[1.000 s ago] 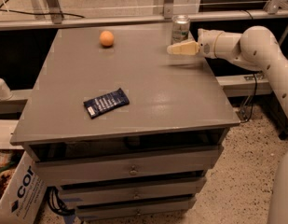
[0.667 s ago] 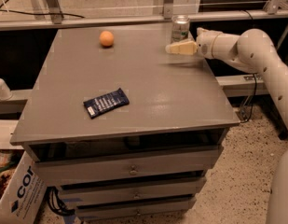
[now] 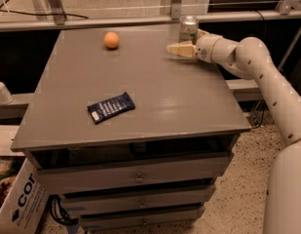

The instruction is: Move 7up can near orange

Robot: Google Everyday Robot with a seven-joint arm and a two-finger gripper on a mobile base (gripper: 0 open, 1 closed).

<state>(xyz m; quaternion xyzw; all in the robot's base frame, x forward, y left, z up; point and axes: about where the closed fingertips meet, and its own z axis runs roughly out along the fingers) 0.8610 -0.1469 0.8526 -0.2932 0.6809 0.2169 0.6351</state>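
The 7up can stands upright at the far right of the grey table top. The orange lies at the far middle-left, well to the left of the can. My gripper reaches in from the right at the can, low over the table and pointing left. It looks open. One beige finger lies just in front of the can's base. A bit of the other finger shows at the can's right side. I cannot tell whether the fingers touch the can.
A flat dark-blue snack wrapper lies front-left on the table. A metal rail runs behind the far edge. Drawers sit under the top. A cardboard box stands on the floor at the left.
My gripper has moved a little to the left along the front of the can. The can, the orange and the wrapper have not moved.
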